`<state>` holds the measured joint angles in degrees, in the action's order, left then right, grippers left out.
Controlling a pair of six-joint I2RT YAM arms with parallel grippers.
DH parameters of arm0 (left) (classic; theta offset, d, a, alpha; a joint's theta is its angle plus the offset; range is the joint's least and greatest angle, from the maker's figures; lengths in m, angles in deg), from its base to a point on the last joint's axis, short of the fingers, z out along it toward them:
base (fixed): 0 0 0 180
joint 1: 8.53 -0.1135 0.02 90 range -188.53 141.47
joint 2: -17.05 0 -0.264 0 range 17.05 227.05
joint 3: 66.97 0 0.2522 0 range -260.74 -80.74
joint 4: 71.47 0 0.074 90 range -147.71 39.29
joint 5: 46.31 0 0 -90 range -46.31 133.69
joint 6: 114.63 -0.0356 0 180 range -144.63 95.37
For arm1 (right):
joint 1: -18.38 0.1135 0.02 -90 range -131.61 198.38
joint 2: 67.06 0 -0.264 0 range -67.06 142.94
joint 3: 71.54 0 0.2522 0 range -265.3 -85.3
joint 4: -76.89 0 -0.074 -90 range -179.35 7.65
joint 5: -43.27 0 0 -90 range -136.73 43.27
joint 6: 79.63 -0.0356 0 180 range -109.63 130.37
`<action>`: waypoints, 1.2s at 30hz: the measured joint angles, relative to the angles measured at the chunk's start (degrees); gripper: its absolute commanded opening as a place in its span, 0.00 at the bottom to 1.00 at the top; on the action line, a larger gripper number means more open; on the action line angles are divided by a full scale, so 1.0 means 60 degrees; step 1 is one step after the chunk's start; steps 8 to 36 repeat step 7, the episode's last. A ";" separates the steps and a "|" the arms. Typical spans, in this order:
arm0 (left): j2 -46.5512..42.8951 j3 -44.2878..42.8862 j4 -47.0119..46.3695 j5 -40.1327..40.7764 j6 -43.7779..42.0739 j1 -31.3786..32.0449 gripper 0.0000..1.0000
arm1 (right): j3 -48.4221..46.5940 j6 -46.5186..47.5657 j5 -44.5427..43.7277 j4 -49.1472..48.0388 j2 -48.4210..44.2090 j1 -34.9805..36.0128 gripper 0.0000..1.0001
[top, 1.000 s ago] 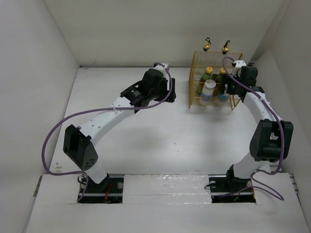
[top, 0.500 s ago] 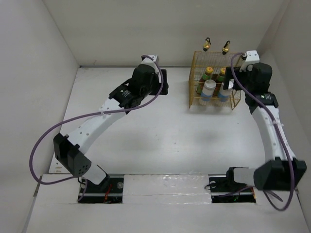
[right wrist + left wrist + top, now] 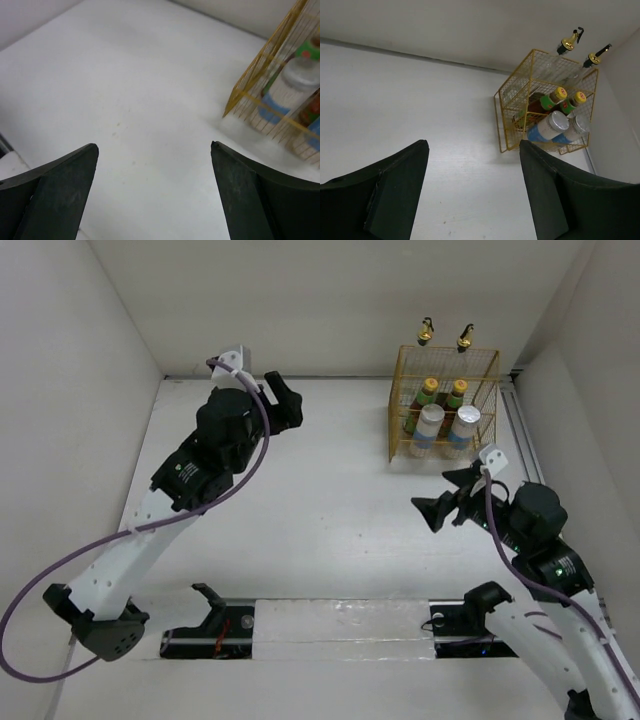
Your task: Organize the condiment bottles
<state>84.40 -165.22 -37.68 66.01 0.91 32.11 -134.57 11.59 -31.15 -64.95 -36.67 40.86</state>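
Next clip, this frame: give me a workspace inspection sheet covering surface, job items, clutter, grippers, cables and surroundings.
Surface: white table, no spills seen.
Job's things: all six stand inside the yellow wire rack, far right; glass bottles with gold pourers at the back, red-brown sauce bottles in the middle, silver-lidded white jars in front.
Clutter: nothing seen.
Grippers: left gripper open, empty, just left of centre; right gripper open, empty, on the near side of the rack.
Cables: a purple cable loops along each arm, apart from the rack.
Surroundings: white walls on three sides.
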 measured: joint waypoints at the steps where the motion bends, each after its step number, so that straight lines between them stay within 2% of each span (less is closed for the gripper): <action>1: -0.0197 0.0178 0.0000 0.0044 0.0095 0.0000 0.69 | 0.0255 -0.0113 -0.0036 0.0248 -0.0189 0.0135 1.00; 7: -0.0627 0.1093 0.0233 0.0000 0.0674 0.0000 0.75 | 0.0532 -0.0361 -0.0306 0.0958 -0.0372 0.0412 1.00; 36: -0.0627 0.1093 0.0233 0.0000 0.0674 0.0000 0.75 | 0.0532 -0.0361 -0.0306 0.0958 -0.0372 0.0412 1.00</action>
